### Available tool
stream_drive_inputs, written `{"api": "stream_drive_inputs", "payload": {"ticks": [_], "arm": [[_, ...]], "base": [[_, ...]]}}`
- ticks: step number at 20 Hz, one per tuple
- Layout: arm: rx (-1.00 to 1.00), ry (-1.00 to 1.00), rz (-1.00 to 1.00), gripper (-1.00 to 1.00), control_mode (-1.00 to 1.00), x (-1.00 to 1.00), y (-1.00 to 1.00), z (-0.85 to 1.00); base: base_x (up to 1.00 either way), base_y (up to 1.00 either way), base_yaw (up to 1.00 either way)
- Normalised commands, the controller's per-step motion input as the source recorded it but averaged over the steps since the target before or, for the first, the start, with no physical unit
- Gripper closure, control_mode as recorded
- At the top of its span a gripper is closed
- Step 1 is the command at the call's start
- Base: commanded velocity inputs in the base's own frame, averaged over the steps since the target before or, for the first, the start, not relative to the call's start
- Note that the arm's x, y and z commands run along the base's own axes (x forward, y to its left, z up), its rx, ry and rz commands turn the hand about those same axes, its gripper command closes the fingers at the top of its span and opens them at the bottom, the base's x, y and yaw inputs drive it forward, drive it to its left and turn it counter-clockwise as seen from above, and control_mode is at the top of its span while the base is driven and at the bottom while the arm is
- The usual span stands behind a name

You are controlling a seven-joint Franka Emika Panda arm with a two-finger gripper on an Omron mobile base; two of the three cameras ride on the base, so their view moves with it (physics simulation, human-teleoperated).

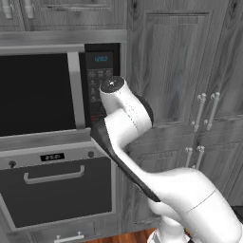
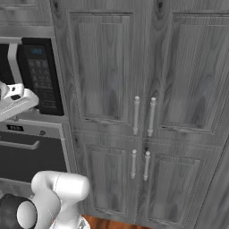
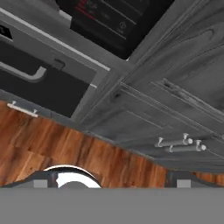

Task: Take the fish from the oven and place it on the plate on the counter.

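Observation:
The oven sits under the microwave, with a dark glass door, a bar handle, a small display and two knobs. Its door looks shut, so the fish is hidden. In the hand view the oven lies at the upper left, seen from above and to the side. My gripper is open over the wooden floor, its dark fingertips far apart with nothing between them. The arm's wrist rises in front of the microwave's keypad. The plate and the counter are out of view.
A black-doored microwave with a keypad hangs above the oven. Tall grey wooden cabinets with paired bar handles fill the wall to the right. A wooden floor runs below them.

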Motion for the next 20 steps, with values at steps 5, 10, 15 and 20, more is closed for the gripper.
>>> {"api": "stream_drive_inputs", "payload": {"ticks": [5,10,15,20], "arm": [[-0.24,-0.07,0.40,-1.00,-1.00,-0.35,1.00,-0.42],[-0.32,-0.01,0.40,-1.00,-1.00,-0.09,0.93,-0.42],[-0.22,0.00,0.30,-1.00,-1.00,0.00,0.49,-0.52],[-0.21,0.00,0.22,-1.00,-1.00,0.00,0.48,-0.44]], "base": [[0.00,0.00,0.00],[0.00,0.00,0.00],[0.00,0.00,0.00],[0.00,0.00,0.00]]}}
